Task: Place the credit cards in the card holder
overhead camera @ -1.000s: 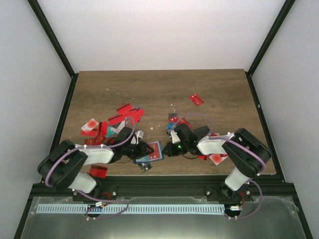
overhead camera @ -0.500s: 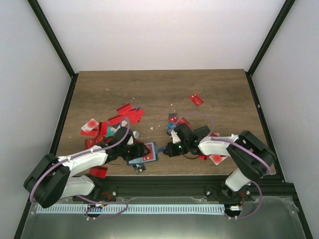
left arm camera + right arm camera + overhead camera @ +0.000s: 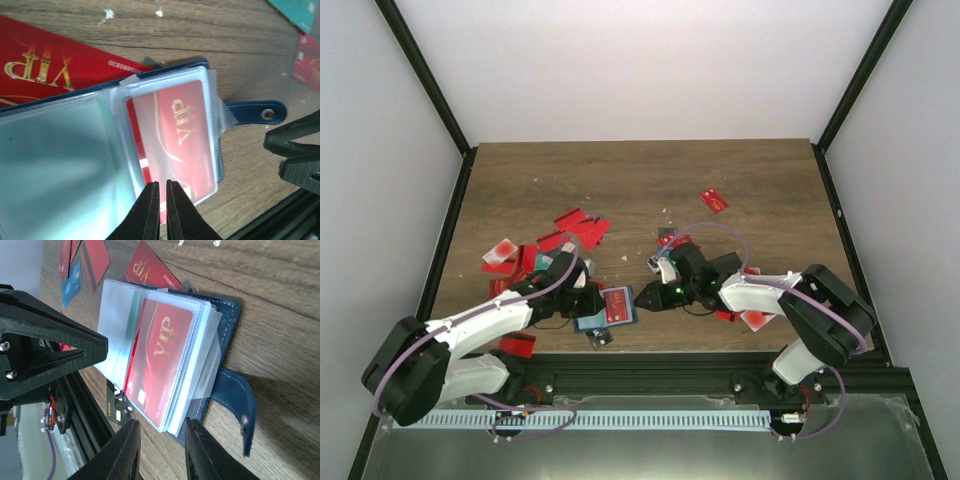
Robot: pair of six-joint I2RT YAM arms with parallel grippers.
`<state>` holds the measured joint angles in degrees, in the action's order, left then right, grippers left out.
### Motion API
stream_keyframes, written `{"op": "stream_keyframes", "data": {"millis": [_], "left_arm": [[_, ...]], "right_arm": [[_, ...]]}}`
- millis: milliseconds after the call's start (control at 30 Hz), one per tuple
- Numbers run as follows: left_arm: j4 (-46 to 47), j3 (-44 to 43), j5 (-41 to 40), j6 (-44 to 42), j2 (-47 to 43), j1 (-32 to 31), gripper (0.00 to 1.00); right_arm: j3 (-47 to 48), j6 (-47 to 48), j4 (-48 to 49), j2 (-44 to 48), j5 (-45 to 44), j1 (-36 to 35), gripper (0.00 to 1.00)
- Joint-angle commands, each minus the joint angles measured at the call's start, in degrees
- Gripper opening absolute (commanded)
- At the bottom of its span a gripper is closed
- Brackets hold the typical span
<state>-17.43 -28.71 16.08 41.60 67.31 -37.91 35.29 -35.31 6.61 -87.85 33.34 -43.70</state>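
The navy card holder (image 3: 610,307) lies open near the table's front edge, its clear sleeves fanned out. A red VIP credit card (image 3: 175,135) sits inside one sleeve (image 3: 160,360). My left gripper (image 3: 161,187) hangs over that card's lower edge, jaws together but for a slit and nothing visibly clamped. From the other side, my right gripper (image 3: 161,423) stands open, its fingers straddling the holder's near corner without touching it. The holder's snap strap (image 3: 240,405) sticks up off the wood, bent. More red credit cards (image 3: 570,232) are scattered behind the left arm.
A red VIP card (image 3: 50,70) lies partly under the holder. A small black card (image 3: 603,337) sits at the front edge, a red one (image 3: 518,343) further left. A lone red card (image 3: 714,200) lies far right. Cards (image 3: 757,318) also lie under the right arm.
The holder slid a little left. My left gripper opened and came together again over the sleeved card. My right gripper let go and opened, following the holder leftwards.
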Motion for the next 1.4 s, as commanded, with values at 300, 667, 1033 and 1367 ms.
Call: {"op": "stream_keyframes", "data": {"millis": [300, 667, 1033, 1367], "left_arm": [[4.4, 0.8, -0.2, -2.8, 5.9, -0.1, 0.04], [6.5, 2.0, 0.3, -2.7, 7.9, -0.2, 0.04], [8.2, 2.6, 0.7, -2.4, 9.5, -0.5, 0.04], [10.6, 2.1, 1.4, -1.9, 9.6, -0.7, 0.04]], "right_arm": [[3.7, -2.6, 5.3, -7.7, 4.0, -0.7, 0.31], [5.9, -2.8, 5.4, -11.4, 4.5, -1.3, 0.32], [7.7, -2.8, 4.9, -11.8, 4.8, -2.8, 0.31], [8.9, -3.3, 4.8, -11.8, 5.2, -4.1, 0.3]]}}
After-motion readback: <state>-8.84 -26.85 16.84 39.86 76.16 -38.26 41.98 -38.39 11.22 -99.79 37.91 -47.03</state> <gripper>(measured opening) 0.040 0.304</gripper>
